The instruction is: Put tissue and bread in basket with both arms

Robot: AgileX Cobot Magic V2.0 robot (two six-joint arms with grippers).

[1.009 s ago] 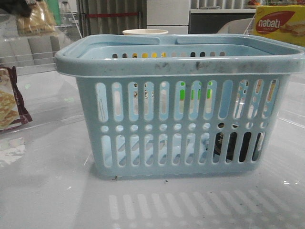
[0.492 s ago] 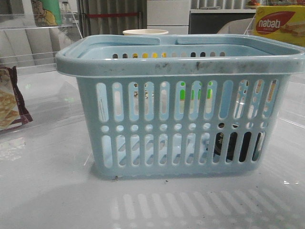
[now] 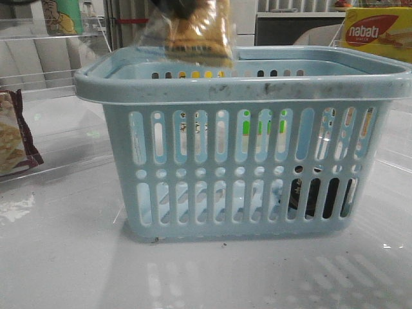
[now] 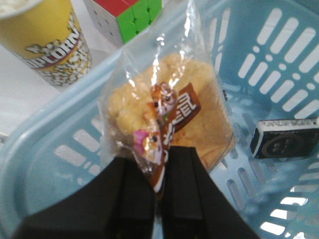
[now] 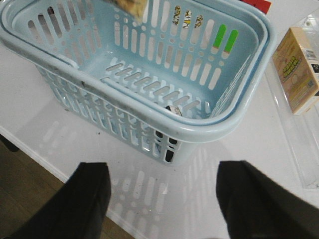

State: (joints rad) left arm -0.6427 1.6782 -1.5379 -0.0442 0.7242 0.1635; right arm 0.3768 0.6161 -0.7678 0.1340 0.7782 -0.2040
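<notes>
The bread (image 3: 196, 29) is now seen in the front view hanging over the basket (image 3: 244, 87), above the rear rim left of centre; half a second ago that spot was bare and a second ago the bag was far up at the left edge of the view. A sideways carry toward the basket is therefore recorded.

The left gripper (image 4: 162, 164) is pinched closed on the top seam of the clear bag, at the dark label; the bun hangs freely below the jaws. In the left wrist view the bag is seen over the basket's interior, near one wall, not yet touching the floor.

The tissue (image 4: 284, 138) stands on edge on the basket floor, near a slotted wall, well apart from the hanging bread. That half of the task is judged complete.

The right gripper (image 5: 162, 199) is held outside the basket over the table (image 5: 249, 149), jaws spread wide and empty.

Judgement: only the bread's release is left. The bag is close to the rim, so a drop from here could catch the rim or handle; a little more travel inward appears advisable before the jaws are opened.
</notes>
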